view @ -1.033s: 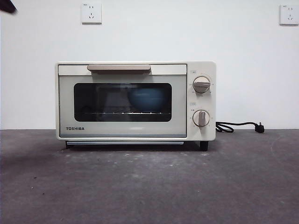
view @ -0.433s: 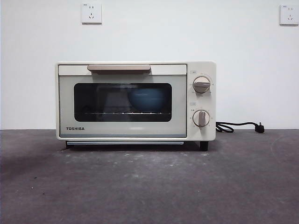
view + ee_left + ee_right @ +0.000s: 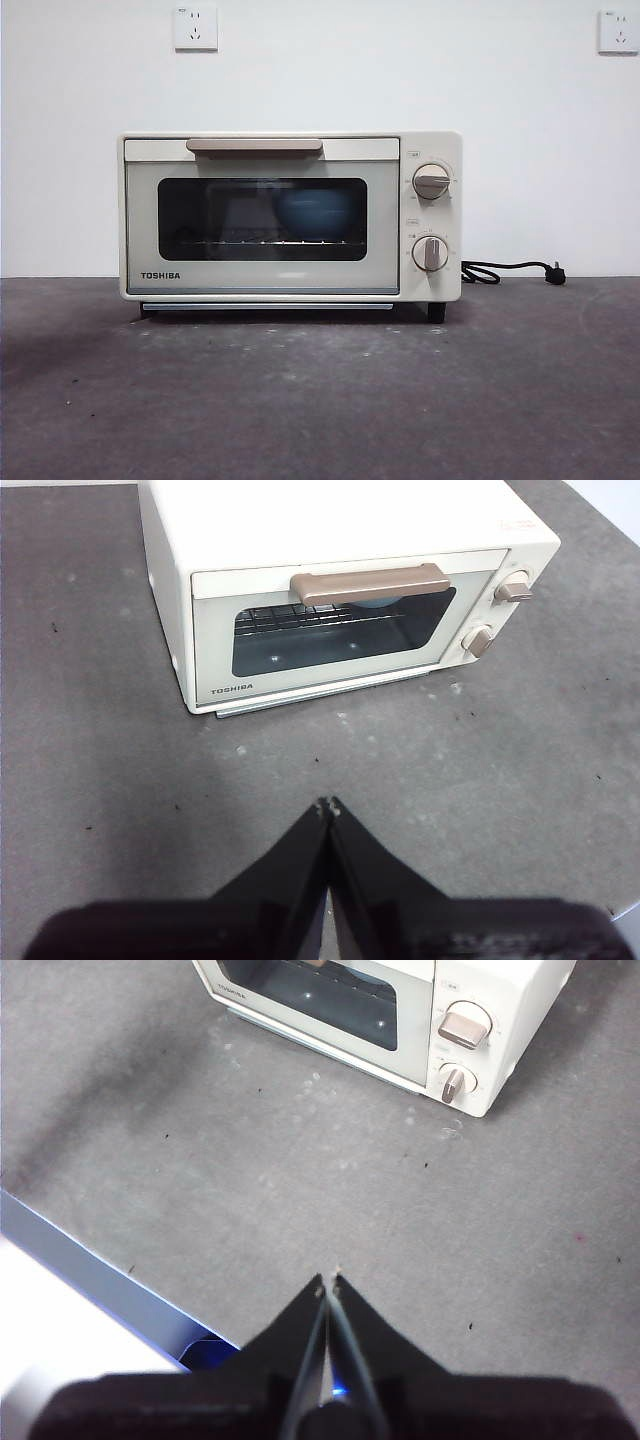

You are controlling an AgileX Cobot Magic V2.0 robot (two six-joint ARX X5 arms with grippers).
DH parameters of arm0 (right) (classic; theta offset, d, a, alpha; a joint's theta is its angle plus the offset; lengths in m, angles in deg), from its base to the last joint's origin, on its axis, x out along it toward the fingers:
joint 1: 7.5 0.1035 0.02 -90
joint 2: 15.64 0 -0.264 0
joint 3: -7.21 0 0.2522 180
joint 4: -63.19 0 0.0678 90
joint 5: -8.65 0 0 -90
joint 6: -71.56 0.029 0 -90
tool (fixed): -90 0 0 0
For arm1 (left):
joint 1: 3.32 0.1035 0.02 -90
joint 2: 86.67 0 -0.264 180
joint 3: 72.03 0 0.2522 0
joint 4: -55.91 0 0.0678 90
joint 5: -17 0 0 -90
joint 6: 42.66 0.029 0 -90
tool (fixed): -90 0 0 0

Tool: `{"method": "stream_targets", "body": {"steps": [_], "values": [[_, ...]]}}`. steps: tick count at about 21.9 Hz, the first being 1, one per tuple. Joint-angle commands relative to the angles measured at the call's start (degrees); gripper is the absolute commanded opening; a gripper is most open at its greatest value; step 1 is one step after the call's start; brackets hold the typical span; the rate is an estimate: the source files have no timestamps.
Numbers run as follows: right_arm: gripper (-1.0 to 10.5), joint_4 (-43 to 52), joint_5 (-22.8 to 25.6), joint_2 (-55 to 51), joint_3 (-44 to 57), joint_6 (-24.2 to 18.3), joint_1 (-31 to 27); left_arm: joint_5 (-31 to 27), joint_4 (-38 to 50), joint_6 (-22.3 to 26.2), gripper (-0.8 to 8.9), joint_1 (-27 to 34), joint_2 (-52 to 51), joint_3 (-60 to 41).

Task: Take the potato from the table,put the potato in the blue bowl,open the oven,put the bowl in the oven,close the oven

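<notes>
oven shut, bowl inside, both arms clear

the oven stands on the table with its door closed flush against the body. through the dark glass window the blue bowl sits on the wire rack, toward the knob side. the potato cannot be seen from any view; it is judged to be in the bowl, hidden by its wall.

the left gripper hangs above the table well in front of the oven, jaws pressed together, holding nothing. the right gripper is likewise closed up and empty, over bare table and well apart from the oven's knob end.

judgement: every step of the task appears complete as things lie.

handling notes: the door is rigid and hinged low; the beige bar handle is the proper hold, taken mid-span so the pull stays even. the glass is fragile. the oven body looks light enough to slide on the table if tugged hard. the bowl looks stiff and smooth, best pinched at its rim.
</notes>
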Motion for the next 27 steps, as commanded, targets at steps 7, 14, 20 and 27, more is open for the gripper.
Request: {"method": "stream_targets", "body": {"steps": [7, 14, 20, 27], "values": [[0.1, 0.13, 0.17, -0.07, 0.04, 4.39, 0.11, 0.02, 0.24, 0.42, -0.04, -0.15, -0.22, -0.22], [0.1, 0.13, 0.31, -0.28, 0.04, 4.39, 0.04, -0.09, 0.26, 0.44, -0.04, -0.15, -0.22, -0.22], [0.1, 0.11, 0.31, -0.44, 0.04, 4.39, 0.02, -0.33, 0.46, 3.19, -0.04, -0.15, -0.22, -0.22], [0.1, -0.09, 0.31, -0.83, 0.04, 4.39, 0.04, -0.24, 15.04, 14.27, -0.04, 0.20, -1.01, -2.64]]}}
